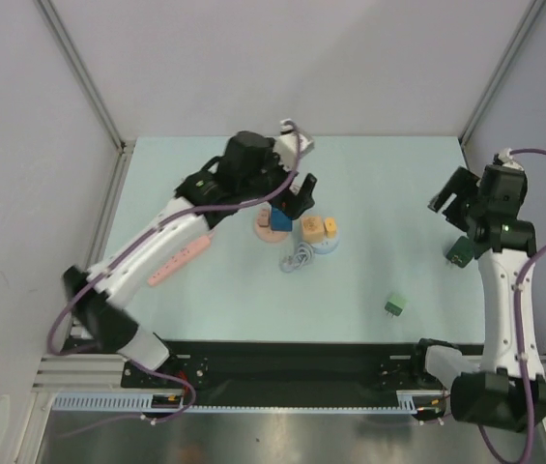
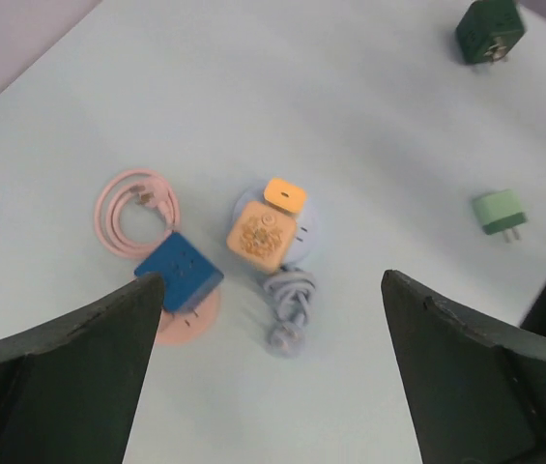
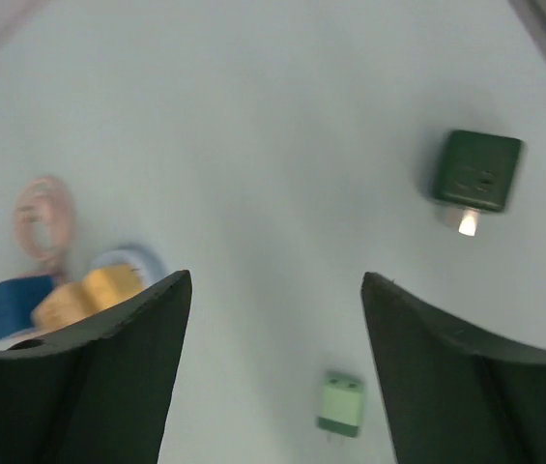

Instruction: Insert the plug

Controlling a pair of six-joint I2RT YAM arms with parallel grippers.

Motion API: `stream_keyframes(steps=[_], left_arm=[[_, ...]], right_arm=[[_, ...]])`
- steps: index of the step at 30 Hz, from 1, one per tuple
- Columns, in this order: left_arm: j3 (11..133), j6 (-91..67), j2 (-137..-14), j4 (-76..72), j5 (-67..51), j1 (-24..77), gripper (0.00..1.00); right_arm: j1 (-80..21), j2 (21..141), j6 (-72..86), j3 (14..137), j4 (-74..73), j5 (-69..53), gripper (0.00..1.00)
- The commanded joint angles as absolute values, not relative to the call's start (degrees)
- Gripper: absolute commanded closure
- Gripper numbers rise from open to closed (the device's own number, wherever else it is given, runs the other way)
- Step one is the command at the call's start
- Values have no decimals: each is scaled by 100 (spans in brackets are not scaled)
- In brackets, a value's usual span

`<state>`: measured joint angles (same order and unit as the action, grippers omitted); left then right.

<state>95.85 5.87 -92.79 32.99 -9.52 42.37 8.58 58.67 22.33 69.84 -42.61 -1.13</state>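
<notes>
Two grippers gape wide, holding nothing: the left gripper (image 2: pixel 273 280) over the blue socket cube (image 2: pixel 180 274) and orange adapter (image 2: pixel 260 235) mid-table, the right gripper (image 3: pixel 274 280) near the right edge. Toward the near edge the light green plug (image 2: pixel 498 212) lies alone on open table (image 1: pixel 369 193), well apart from that cluster.

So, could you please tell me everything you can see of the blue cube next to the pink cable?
The blue cube is a small, matte block that looks like plastic, with rounded edges and a plain upper face. It sits corner-on to the left wrist camera, resting on a pink disc, right beside the pink cable coil. An orange cube stands close on its other side, a gap between them. Nothing grips it; the open left hand is above it.
</notes>
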Motion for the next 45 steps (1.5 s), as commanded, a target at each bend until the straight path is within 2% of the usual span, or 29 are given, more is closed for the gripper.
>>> stream_keyframes(steps=[1,3,8,13,16,19,25,29,35,38,41,42,44,45], left_arm=[[8582,-429,-8125,3191,-599,4184,0],[8054,-719,-7553,3103,-213,4175,0],[7085,-668,-6418,2892,-396,4175,0],[6077,-807,-5539,2454,-597,4175,0],[5574,-897,-5107,2040,-580,4166,0],[5484,-695,-5001,2056,-554,4175,0],[5476,-545,-4887,2171,-220,4508,0],[5458,-466,-4834,2224,-9,4632,0],[5458,-518,-4808,2232,377,4658,1],[5502,-676,-4816,2267,702,4650,2],[5511,-782,-4843,2276,992,4641,3],[5511,-808,-4869,2276,1045,4641,3],[5519,-879,-4895,2268,1125,4641,3],[5528,-896,-4930,2259,1151,4615,3]], right_arm=[[1422,6422,1470,6777,-4825,745,25],[1625,6984,1188,6881,-4982,1017,34],[2396,7855,1815,7023,-5124,1196,37],[2777,8068,2355,6592,-4248,273,35],[2777,8498,2198,6811,-4297,544,31],[2716,8771,1900,6917,-4140,309,24],[2584,9253,1872,6917,-4061,773,22],[2461,9562,1811,7057,-3938,1142,22],[2365,10062,1644,7190,-3832,1257,27],[2207,10134,1538,7128,-3718,1309,34],[1961,10090,1433,7023,-3595,1415,54],[1769,10029,1407,7022,-3595,1563,66],[1557,9958,1345,7057,-3647,1739,78],[1416,9880,1319,7084,-3682,1871,89]])
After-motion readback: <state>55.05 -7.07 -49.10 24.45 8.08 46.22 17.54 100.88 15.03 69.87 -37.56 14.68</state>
